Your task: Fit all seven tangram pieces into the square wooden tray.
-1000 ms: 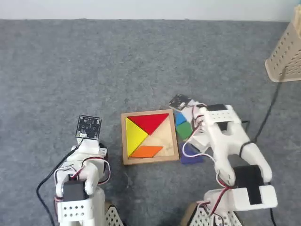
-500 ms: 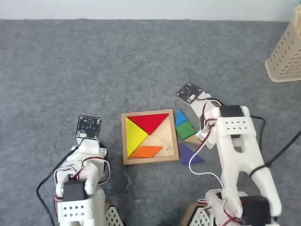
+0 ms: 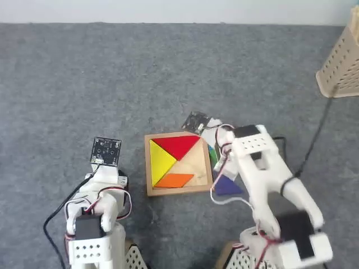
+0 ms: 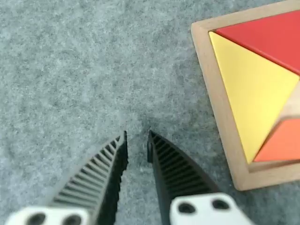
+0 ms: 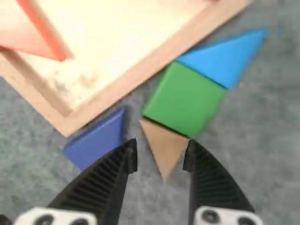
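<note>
Here, right fingers [image 5: 110, 176] straddle tan triangle [image 5: 164, 147] (touching green square [image 5: 185, 98]).

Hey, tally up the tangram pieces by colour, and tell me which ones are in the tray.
red triangle: 1, in the tray
yellow triangle: 1, in the tray
orange piece: 1, in the tray
light blue triangle: 1, outside
green square: 1, outside
tan triangle: 1, outside
dark blue piece: 1, outside
Total: 7
</note>
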Controlling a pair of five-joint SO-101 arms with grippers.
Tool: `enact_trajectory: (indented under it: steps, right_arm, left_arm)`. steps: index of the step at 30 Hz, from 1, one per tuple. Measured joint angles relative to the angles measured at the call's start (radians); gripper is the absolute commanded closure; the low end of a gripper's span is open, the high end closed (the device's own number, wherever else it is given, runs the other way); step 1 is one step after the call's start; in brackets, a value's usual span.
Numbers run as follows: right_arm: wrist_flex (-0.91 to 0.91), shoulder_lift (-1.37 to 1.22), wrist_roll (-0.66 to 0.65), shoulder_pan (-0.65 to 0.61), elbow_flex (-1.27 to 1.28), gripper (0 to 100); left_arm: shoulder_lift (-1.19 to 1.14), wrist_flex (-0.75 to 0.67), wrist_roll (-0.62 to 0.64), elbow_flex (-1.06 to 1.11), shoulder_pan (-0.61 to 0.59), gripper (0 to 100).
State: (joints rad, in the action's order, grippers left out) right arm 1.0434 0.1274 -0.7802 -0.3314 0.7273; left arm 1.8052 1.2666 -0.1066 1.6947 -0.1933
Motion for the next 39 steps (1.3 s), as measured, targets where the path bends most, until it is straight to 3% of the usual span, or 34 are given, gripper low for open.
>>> enact_trajectory:
  steps: [10, 16, 19, 24, 31, 36, 39]
  right_arm:
    - [-0.063, -0.081, -0.012, 0.066, 0.0, 83.4]
    - [-0.071, -0.094, -0.012, 0.095, -0.002, 99.5]
    - [-0.071, -0.094, -0.011, 0.097, -0.005, 98.9]
    - [-0.028, -0.069, 0.14, 0.091, -0.055, 99.3]
    - [0.052, 0.031, 0.359, -0.117, -0.21, 99.3]
    - [0.015, -0.008, 0.4, -0.293, -0.252, 99.3]
    - [-0.032, -0.107, 0.414, -0.322, -0.252, 99.3]
  left_arm:
    - [0.0, 0.0, 0.0, 0.0, 0.0, 93]
    - [0.0, 0.0, 0.0, 0.0, 0.002, 93]
    - [0.0, 0.0, 0.0, 0.0, 0.0, 93]
    - [0.0, 0.0, 0.0, 0.0, 0.002, 93]
    - [0.0, 0.0, 0.0, 0.0, 0.002, 93]
    - [0.0, 0.0, 0.0, 0.0, 0.0, 93]
    - [0.0, 0.0, 0.0, 0.0, 0.002, 93]
